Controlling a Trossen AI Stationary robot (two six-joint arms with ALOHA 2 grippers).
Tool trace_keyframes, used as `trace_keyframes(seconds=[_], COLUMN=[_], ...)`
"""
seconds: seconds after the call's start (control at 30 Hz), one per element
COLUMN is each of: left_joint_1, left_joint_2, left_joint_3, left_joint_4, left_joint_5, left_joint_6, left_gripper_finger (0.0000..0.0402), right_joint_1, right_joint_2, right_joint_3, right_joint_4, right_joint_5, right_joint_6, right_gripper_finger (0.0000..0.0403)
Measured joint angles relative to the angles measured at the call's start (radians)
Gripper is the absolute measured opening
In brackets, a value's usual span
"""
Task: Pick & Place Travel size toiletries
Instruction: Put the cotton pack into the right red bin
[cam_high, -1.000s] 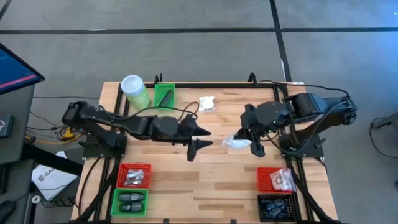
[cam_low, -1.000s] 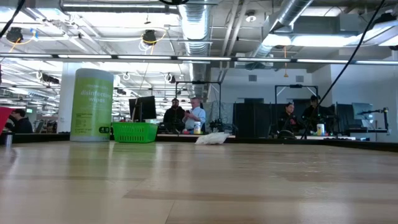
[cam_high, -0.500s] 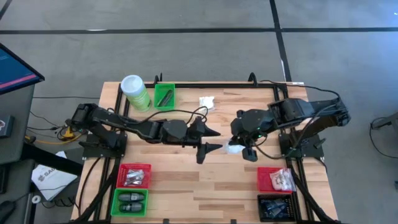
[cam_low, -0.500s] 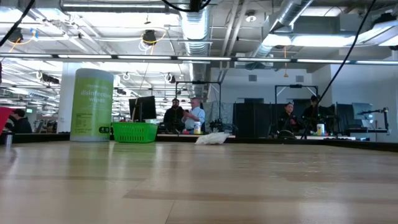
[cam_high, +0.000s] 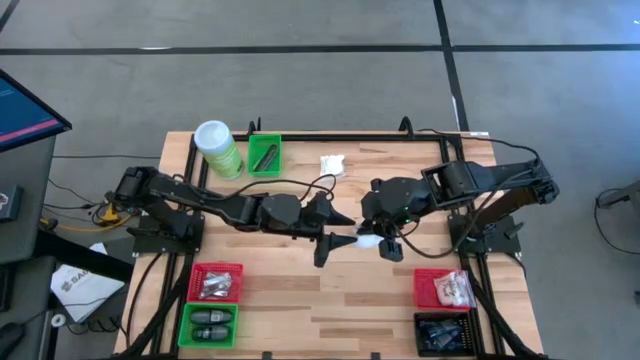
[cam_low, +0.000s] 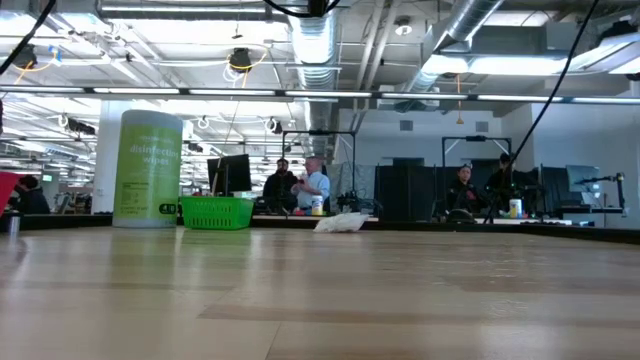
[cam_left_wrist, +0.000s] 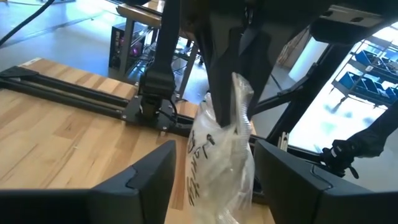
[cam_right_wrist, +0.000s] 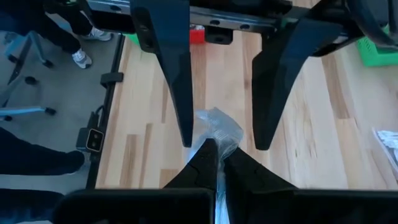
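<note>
right fingers (cam_right_wrist: 214, 163) clench a clear plastic packet (cam_left_wrist: 221, 158) at centre frame of the high view, above the counter (cam_high: 380, 300); left fingers (cam_left_wrist: 149, 180) stand spread on either side of it.

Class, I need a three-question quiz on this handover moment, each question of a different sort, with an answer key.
1. True or false: the right end effector is shut on the clear plastic bag.
2. Multiple choice: where does the left end effector stand? A. over the green bin; B. open, with a finger either side of the bag; C. inside the red bin.
3. Fill in: beside the green bin, at the table's far edge, stands the tall green ____ with a white lid.

Key: 1 true. 2 B. 3 canister.
</note>
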Motion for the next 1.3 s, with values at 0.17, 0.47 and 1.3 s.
trace_keyframes(seconds=[0.17, 0.47, 1.3], left_joint_1=[0.000, -0.002, -0.089], left_joint_2=[0.000, 0.020, 0.009], left_joint_3=[0.000, 0.002, 0.000], left_joint_4=[-0.007, -0.006, -0.154], left_joint_5=[0.008, 0.024, -0.222], left_joint_6=[-0.006, -0.051, -0.204], left_gripper_finger=[0.0197, 0.0146, 0.0006], right_joint_1=[0.000, 0.000, -0.052], right_joint_2=[0.000, 0.000, -0.014], right_joint_3=[0.000, 0.000, 0.066], right_joint_4=[-0.002, 0.020, -0.001], right_joint_5=[0.000, 0.000, 0.144], right_joint_6=[0.011, 0.011, 0.282], right_gripper_finger=[0.0001, 0.0001, 0.0175])
